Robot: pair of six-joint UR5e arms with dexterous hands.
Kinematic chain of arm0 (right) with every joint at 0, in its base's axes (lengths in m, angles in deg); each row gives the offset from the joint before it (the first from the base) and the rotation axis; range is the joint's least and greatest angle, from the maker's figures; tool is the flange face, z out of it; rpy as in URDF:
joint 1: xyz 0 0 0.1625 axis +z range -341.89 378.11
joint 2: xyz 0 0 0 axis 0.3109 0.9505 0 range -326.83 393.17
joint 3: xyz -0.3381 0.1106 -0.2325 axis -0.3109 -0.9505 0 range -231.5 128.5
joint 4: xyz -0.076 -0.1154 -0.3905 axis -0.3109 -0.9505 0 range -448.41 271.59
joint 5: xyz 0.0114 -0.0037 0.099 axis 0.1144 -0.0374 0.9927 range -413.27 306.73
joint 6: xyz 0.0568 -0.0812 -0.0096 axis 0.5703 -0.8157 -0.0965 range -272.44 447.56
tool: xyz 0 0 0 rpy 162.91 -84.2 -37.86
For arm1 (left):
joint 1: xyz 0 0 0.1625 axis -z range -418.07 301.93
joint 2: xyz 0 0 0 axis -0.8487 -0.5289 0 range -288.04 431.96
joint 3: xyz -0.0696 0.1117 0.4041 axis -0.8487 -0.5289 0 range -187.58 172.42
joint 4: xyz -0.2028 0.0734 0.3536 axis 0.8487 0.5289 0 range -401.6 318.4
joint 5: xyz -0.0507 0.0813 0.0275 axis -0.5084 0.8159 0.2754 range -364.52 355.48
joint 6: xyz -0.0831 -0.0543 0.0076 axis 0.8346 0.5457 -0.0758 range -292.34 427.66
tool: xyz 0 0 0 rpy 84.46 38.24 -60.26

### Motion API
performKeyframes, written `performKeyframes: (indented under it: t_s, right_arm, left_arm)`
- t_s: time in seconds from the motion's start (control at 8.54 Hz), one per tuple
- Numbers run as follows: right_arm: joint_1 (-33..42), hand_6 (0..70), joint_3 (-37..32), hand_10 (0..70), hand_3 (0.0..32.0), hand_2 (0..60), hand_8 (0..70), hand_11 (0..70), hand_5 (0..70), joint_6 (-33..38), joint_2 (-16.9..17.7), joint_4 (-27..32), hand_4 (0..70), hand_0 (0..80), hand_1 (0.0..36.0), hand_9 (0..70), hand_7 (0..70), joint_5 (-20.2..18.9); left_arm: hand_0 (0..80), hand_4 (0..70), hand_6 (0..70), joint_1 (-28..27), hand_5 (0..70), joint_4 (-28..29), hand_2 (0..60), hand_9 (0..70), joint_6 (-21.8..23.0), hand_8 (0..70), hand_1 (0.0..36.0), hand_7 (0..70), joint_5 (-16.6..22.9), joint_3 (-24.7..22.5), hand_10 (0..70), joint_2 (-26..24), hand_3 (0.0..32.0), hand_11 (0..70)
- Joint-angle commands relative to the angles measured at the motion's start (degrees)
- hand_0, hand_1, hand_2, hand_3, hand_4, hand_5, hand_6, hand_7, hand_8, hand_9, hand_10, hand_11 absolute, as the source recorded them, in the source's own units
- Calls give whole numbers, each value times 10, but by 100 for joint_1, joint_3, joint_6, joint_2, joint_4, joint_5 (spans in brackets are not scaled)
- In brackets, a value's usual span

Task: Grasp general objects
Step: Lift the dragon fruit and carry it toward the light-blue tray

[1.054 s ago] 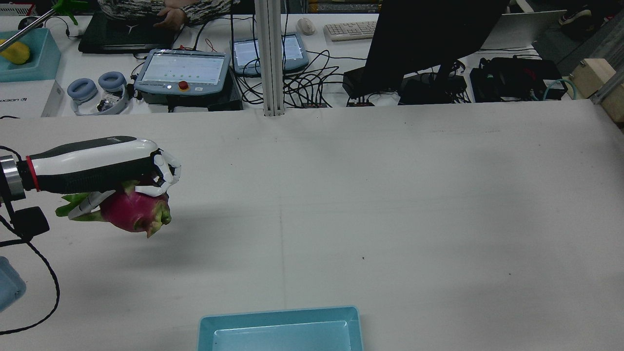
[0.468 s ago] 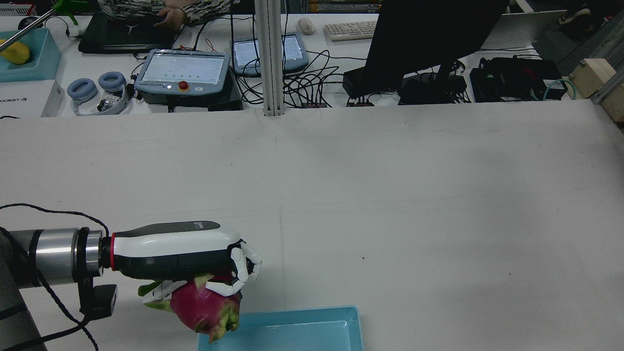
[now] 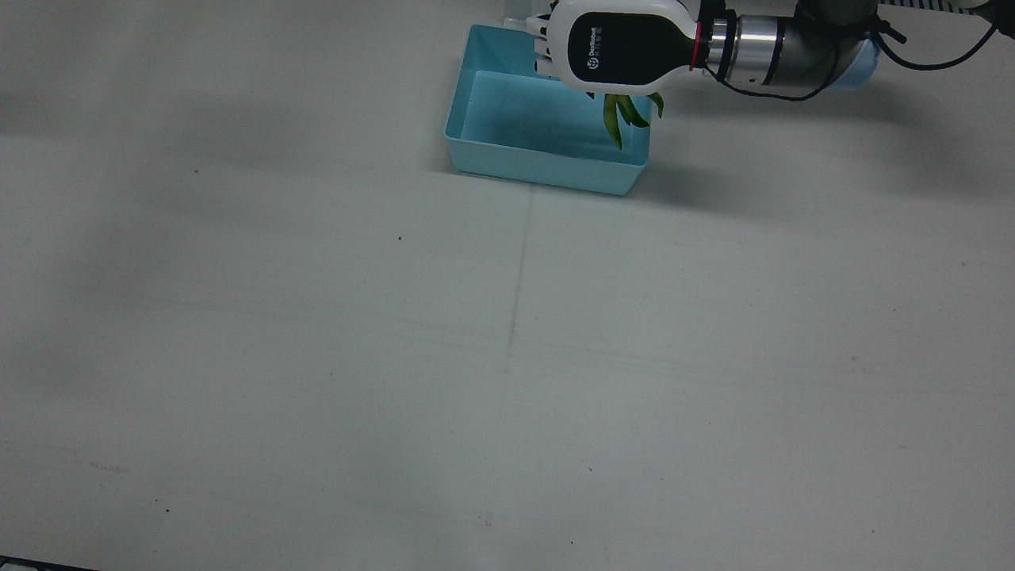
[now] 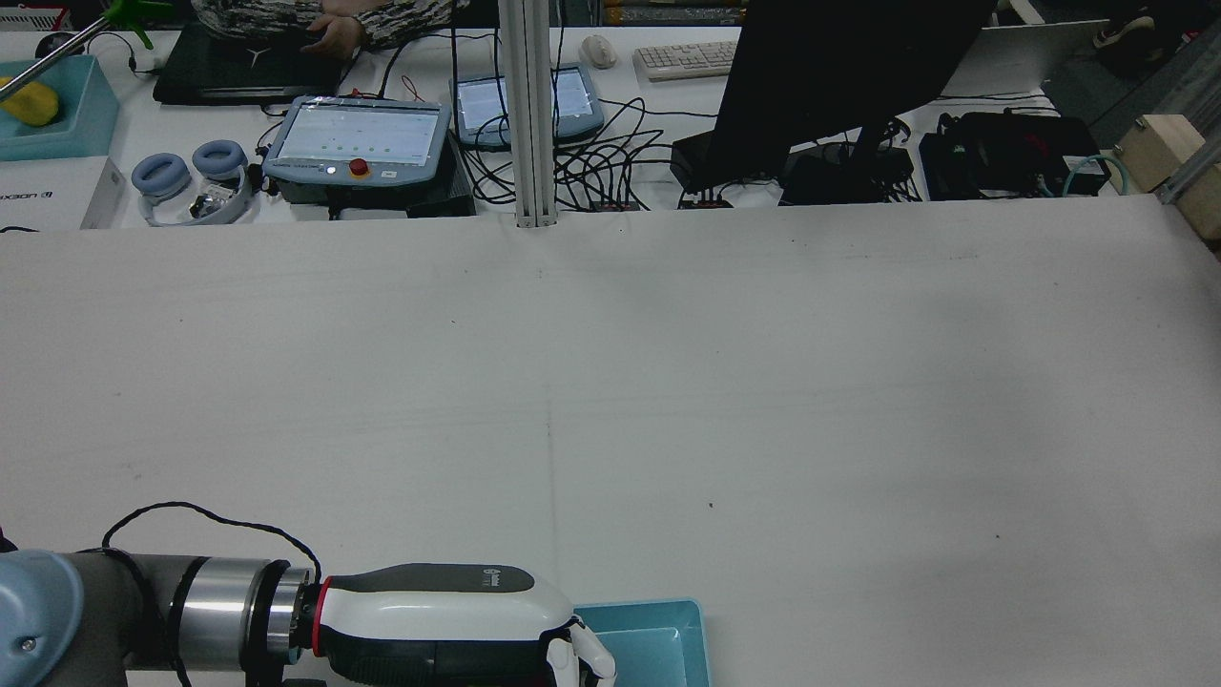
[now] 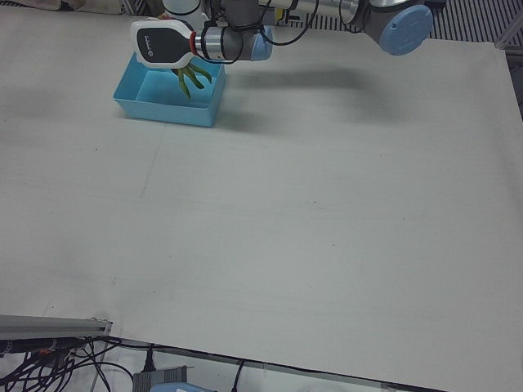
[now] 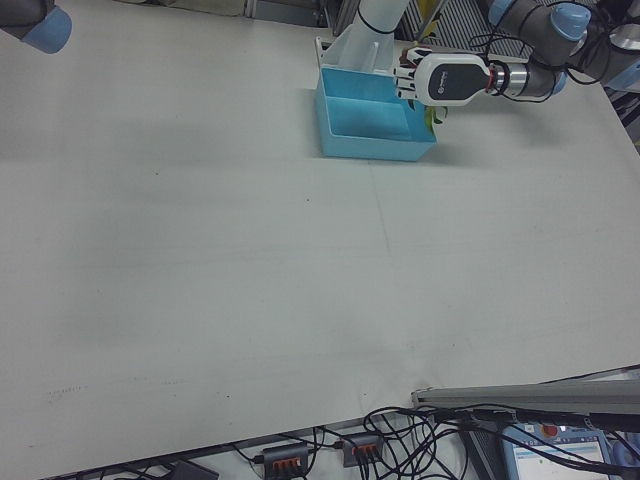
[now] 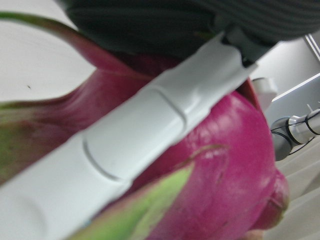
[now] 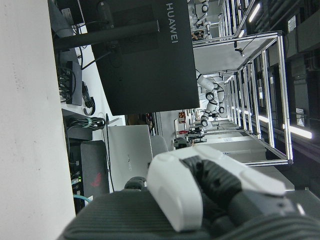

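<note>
My left hand (image 3: 618,47) hangs over the right half of a light blue bin (image 3: 547,176), shut on a pink dragon fruit (image 7: 225,165). In the front view only the fruit's green leaves (image 3: 622,115) stick out below the palm. The left hand view shows a white finger (image 7: 125,160) pressed across the pink skin. In the rear view the left hand (image 4: 448,639) sits at the bottom edge beside the bin (image 4: 658,620) and hides the fruit. My right hand (image 8: 200,195) shows only as a close white and black part in its own view, by the table's near side.
Beyond the table's far edge stand a black monitor (image 4: 839,76), two pendant tablets (image 4: 358,138), cables and a person's hand at a laptop (image 4: 334,33). The white table (image 3: 507,357) spreads wide in front of the bin.
My left hand has carried the dragon fruit from the table's left middle toward the robot's side and rightward, ending over the blue bin. The fruit is now hidden in the rear view.
</note>
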Motion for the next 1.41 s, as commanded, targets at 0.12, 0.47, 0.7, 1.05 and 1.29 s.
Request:
performKeyframes:
  t_s: [0.12, 0.47, 0.7, 1.05, 1.29]
  right_arm:
    - [0, 0, 2, 0, 0, 0, 0, 0, 0, 0, -3, 0, 0, 0, 0, 0, 0, -2]
    - [0, 0, 2, 0, 0, 0, 0, 0, 0, 0, -3, 0, 0, 0, 0, 0, 0, -2]
    - [0, 0, 2, 0, 0, 0, 0, 0, 0, 0, -3, 0, 0, 0, 0, 0, 0, -2]
    - [0, 0, 2, 0, 0, 0, 0, 0, 0, 0, -3, 0, 0, 0, 0, 0, 0, -2]
    - [0, 0, -7, 0, 0, 0, 0, 0, 0, 0, -3, 0, 0, 0, 0, 0, 0, -2]
  left_arm:
    - [800, 700, 700, -428, 700, 1840, 600, 187, 820, 152, 360, 700, 1, 502, 700, 64, 0, 700]
    - [800, 351, 620, -393, 700, 1885, 600, 170, 830, 114, 360, 700, 10, 591, 700, 81, 0, 700]
    - [800, 287, 493, -384, 700, 1885, 600, 131, 830, 88, 360, 700, 28, 599, 700, 168, 0, 700]
    - [800, 245, 302, -331, 700, 1964, 600, 75, 838, 50, 360, 449, 63, 582, 318, 406, 0, 503]
    - [800, 178, 171, -323, 700, 1964, 600, 49, 882, 24, 360, 319, 63, 556, 97, 397, 0, 191]
